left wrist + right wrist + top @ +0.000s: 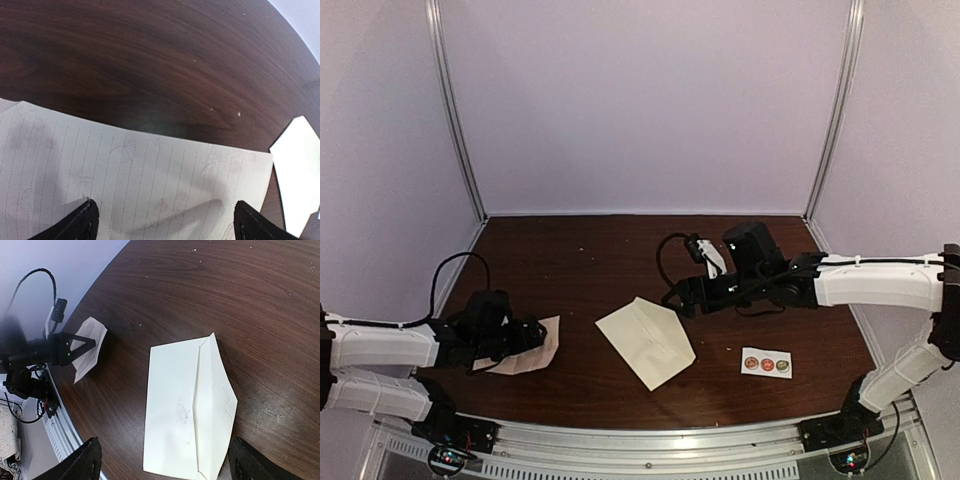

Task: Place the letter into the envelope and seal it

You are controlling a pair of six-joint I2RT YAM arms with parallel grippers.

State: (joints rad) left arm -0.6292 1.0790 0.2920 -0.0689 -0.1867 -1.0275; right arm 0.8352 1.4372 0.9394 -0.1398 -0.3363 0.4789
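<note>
Left gripper (pixel 166 215) spread wide over the lined letter (pixel 150 175), probably to slide it; contact unclear. Right gripper (pixel 162 460) also open, hovering above the cream envelope (pixel 175 405), flap unfolded, mid-table (pixel 590 260), likely to steady it.

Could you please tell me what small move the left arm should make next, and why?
Probably keep the left gripper low and open, and slide the letter right toward the envelope. It stands open over that sheet, which lies flat on the table and is not yet held. The envelope lies apart from it, with its flap open, under the open right gripper.
</note>
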